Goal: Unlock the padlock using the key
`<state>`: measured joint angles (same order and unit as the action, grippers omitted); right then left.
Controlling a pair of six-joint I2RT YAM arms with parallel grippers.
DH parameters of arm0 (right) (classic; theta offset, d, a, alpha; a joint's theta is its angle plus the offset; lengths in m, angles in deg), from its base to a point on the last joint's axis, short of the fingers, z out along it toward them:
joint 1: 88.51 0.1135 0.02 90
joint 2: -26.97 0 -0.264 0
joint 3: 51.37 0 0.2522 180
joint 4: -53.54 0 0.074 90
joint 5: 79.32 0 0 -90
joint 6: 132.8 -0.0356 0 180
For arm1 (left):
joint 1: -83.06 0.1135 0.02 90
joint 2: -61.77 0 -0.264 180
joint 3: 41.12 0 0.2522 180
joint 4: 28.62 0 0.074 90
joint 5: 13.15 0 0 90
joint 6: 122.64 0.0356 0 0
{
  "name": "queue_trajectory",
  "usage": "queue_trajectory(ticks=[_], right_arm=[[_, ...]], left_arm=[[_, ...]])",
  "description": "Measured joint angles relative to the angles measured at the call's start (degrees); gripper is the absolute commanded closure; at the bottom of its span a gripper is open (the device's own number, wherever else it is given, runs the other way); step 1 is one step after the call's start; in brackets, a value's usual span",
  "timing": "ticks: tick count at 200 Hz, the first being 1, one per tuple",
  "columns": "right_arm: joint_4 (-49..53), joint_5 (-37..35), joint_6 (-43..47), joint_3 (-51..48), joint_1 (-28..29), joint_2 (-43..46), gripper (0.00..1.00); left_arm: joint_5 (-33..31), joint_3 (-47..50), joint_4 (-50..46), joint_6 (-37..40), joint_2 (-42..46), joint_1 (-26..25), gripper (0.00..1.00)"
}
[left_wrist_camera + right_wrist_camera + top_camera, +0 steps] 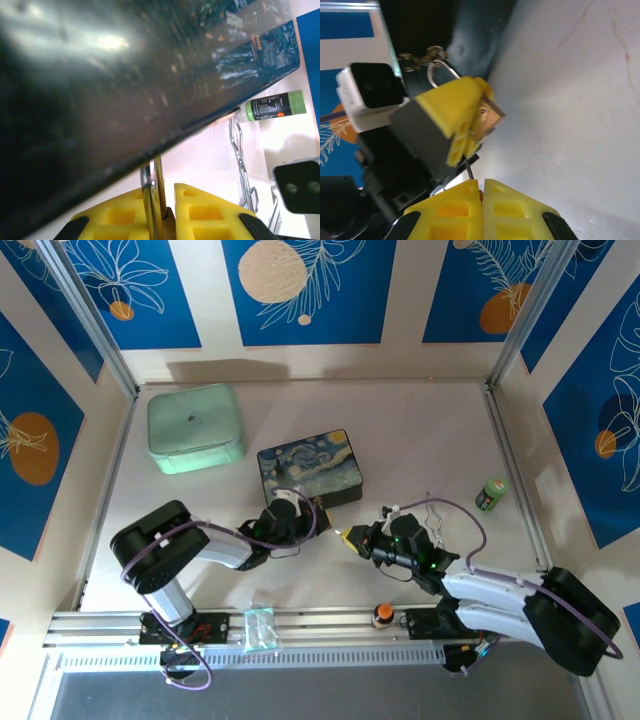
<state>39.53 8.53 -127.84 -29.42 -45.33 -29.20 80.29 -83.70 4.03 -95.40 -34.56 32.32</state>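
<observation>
Padlock (489, 119) clamped in L gripper (167, 202); R gripper (481, 192) pinches key (469, 169), tip just under it.

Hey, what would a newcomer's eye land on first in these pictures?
The starry-night painted box mid-table draws the eye first. At its near edge, the left end effector pinches the brass padlock, and the right end effector holds the thin key close to it. A mint-green case sits far left.
</observation>
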Motion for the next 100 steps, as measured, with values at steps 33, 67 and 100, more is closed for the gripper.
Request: queue_trajectory(ticks=[33, 67, 100], right_arm=[[4.0, 1.3, 1.9, 0.5, -2.8, 0.9, 1.00], [4.0, 3.0, 3.2, 1.9, -2.8, -3.7, 1.00], [1.5, 4.2, 4.0, 3.5, -1.9, -8.4, 1.00]], left_arm=[[0.3, -1.5, -4.6, 1.3, 0.3, 0.0, 0.94], [0.5, -2.0, -11.3, 3.3, 2.3, 0.0, 0.87], [0.6, -1.9, -12.7, 3.7, 3.0, 0.2, 0.83]])
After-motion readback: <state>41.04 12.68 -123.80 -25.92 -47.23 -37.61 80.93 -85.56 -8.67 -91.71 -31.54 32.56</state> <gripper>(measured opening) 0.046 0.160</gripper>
